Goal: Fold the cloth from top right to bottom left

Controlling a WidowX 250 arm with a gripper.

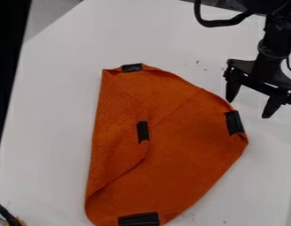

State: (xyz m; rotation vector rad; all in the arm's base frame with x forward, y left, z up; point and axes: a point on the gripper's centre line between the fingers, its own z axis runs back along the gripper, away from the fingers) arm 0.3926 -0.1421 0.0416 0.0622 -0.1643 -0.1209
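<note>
Black and two-fingered, the gripper (249, 108) hangs with its jaws spread and nothing between them, just off the upper right edge of the folded orange cloth (180, 161); whether the nearer fingertip touches that edge, I cannot tell. Soft, light fabric like this should bend readily and slump once lifted, with little risk of breaking. The likely hold is the cloth's right-hand corner, by the black tape patch (234, 123), where a shallow pinch should gather the edge; too shallow, and it may slip free. From there outward, the cloth's long axis runs roughly top to bottom of the view, its left side nearly straight, its right side bulging. A flap folded in from that left side points towards the cloth's middle. Beneath the cloth lies a white tabletop (47, 114).
</note>
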